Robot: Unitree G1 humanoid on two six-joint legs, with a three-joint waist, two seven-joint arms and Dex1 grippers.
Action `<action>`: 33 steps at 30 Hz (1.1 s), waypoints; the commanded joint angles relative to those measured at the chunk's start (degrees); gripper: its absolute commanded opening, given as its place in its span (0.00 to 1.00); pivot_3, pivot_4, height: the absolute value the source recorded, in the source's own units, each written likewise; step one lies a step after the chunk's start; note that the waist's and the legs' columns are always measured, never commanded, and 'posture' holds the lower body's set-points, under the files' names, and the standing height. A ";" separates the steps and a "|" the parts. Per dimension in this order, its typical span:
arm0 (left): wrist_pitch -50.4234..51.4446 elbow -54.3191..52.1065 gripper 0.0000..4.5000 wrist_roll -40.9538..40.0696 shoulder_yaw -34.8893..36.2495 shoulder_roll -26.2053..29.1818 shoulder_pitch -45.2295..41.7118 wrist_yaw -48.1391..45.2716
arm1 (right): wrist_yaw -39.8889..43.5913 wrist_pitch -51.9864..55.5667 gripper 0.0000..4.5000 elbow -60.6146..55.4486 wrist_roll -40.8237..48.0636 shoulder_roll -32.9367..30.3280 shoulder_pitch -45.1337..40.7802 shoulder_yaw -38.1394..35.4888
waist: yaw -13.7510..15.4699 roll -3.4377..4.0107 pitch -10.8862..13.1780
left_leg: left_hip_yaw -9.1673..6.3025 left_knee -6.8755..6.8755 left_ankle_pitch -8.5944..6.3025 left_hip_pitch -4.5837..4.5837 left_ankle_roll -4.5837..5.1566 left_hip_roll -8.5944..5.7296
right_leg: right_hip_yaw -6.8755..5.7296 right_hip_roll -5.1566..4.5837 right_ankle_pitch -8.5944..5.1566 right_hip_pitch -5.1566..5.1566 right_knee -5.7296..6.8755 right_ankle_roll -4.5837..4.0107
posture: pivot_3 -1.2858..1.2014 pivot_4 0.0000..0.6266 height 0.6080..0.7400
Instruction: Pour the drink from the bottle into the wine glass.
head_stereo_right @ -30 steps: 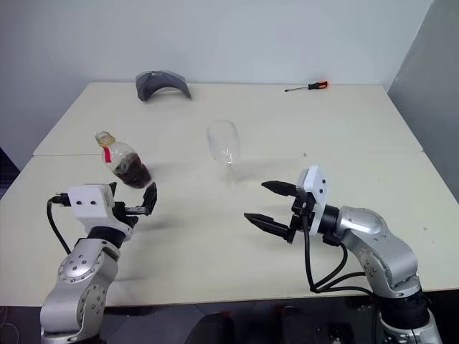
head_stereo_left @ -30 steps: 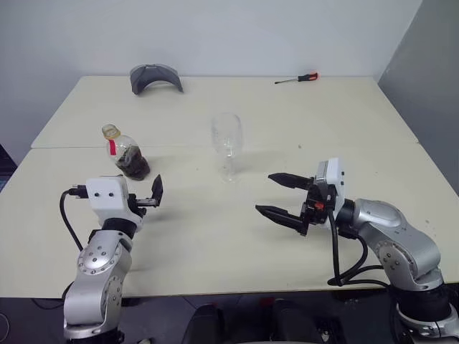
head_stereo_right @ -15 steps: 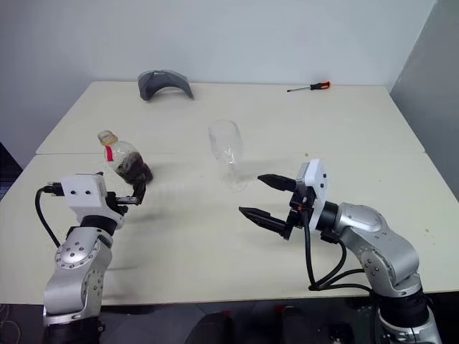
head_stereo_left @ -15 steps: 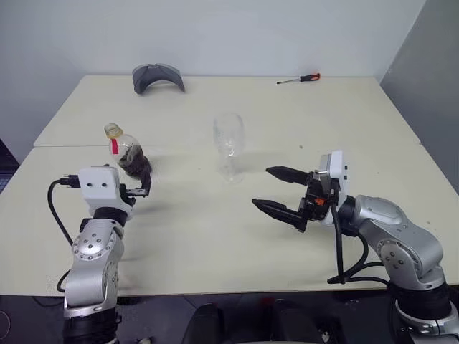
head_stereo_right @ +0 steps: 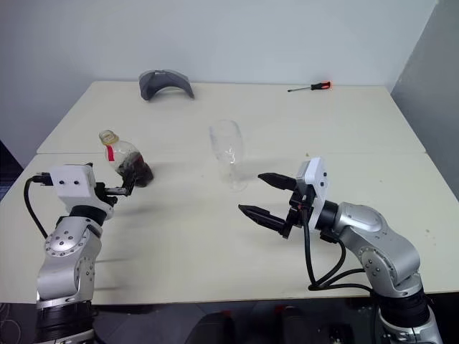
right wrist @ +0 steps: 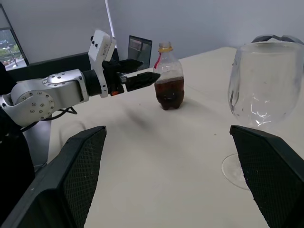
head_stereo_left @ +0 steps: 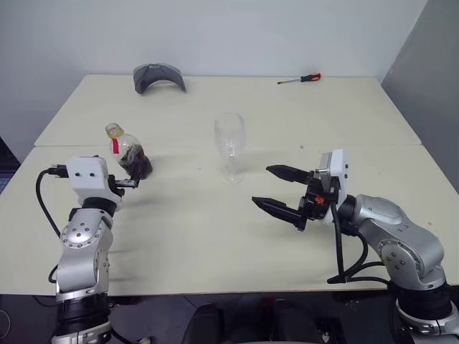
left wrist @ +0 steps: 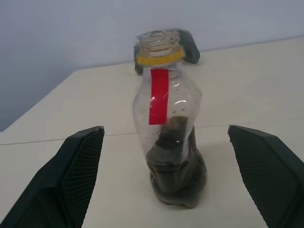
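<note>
The bottle (head_stereo_left: 130, 153) stands upright on the left of the table, clear plastic with a red strip and a yellow ring at its neck (left wrist: 159, 59). The dark brown drink (left wrist: 176, 175) fills only its lower body. My left gripper (head_stereo_left: 132, 181) is open just on the near side of the bottle; the bottle lines up with the gap between the fingers (left wrist: 78, 164) and nothing touches it. The empty wine glass (head_stereo_left: 229, 146) stands upright at the table's middle. My right gripper (head_stereo_left: 262, 186) hovers open to the near right of the glass, pointing left.
A grey curved object (head_stereo_left: 158, 75) lies at the back left of the table (head_stereo_left: 215, 236). A red-handled screwdriver (head_stereo_left: 300, 78) lies at the back right. A seam crosses the tabletop behind the bottle and glass. A grey wall (head_stereo_left: 430, 79) rises on the right.
My left gripper has moved left and away from me, from beside the bottle's near right to directly in front of it. The right gripper has stayed in place.
</note>
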 commanded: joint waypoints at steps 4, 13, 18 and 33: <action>-2.91 3.75 1.00 -0.74 1.83 1.91 -2.79 -2.10 | -1.05 -1.11 0.99 -2.10 0.32 0.02 -0.94 -0.36 | 0.24 -0.01 0.00 | -0.01 0.03 0.00 -0.01 0.00 0.00 | -0.01 0.00 0.00 0.00 0.01 0.00 | 0.52 0.24 1.00; -3.93 11.88 1.00 -1.95 0.04 2.08 -7.36 -7.55 | -2.68 -0.72 0.99 -2.51 0.80 0.74 -1.26 0.19 | 0.29 -0.02 -0.01 | -0.02 0.05 0.00 -0.03 -0.01 0.00 | -0.04 0.00 0.00 -0.01 0.02 0.00 | 0.52 0.24 1.00; -6.58 18.73 1.00 -0.95 -0.32 3.50 -10.95 -9.22 | -3.70 -1.12 0.99 -2.21 0.17 1.10 -1.55 0.29 | 0.28 -0.03 -0.01 | -0.02 0.05 0.00 -0.03 -0.01 0.00 | -0.04 0.00 0.00 -0.01 0.04 0.00 | 0.52 0.24 1.00; -15.53 42.19 1.00 1.88 -5.03 6.53 -24.19 -16.43 | -4.96 -1.30 0.99 -2.47 0.09 1.50 -1.49 0.81 | 0.30 -0.03 -0.01 | -0.02 0.09 0.01 -0.06 -0.01 -0.02 | -0.08 0.00 0.00 -0.03 0.04 0.00 | 0.52 0.24 1.00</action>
